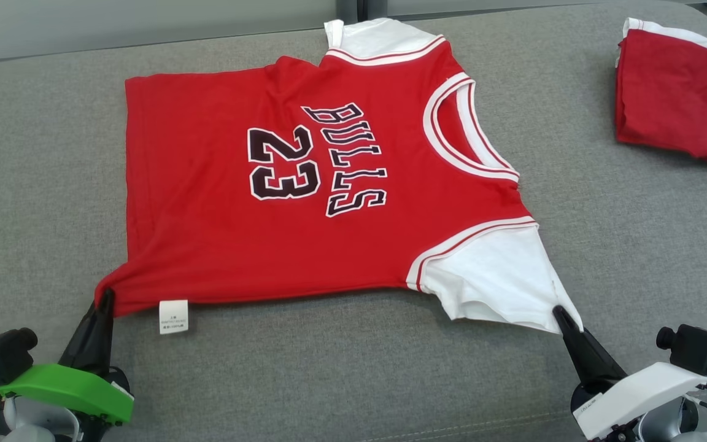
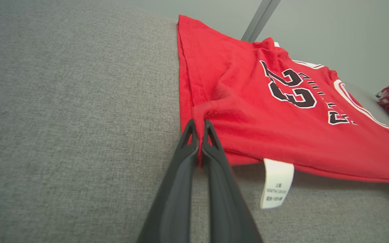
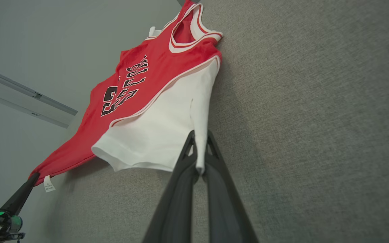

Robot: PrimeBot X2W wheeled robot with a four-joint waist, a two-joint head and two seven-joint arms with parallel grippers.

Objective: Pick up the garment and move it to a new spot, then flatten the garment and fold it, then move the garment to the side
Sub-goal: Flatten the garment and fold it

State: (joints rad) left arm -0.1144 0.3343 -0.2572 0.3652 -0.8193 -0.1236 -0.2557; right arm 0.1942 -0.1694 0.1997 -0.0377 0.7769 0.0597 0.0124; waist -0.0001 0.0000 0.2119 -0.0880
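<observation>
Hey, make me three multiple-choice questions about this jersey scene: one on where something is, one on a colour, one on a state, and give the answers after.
1. Where does the folded red garment lie?
A. at the far right of the grey cushion
B. on top of the jersey
C. at the near left corner

2. What colour are the jersey's sleeves?
A. black
B. white
C. grey

3. How do the right arm's jaws stand?
A. wide open above the cushion
B. shut on nothing
C. shut on the jersey's near sleeve

Answers:
1 A: it sits at the head view's upper right, apart from the jersey.
2 B: both sleeves show white beside the red body.
3 C: the right wrist view shows white cloth pinched between them.
</observation>
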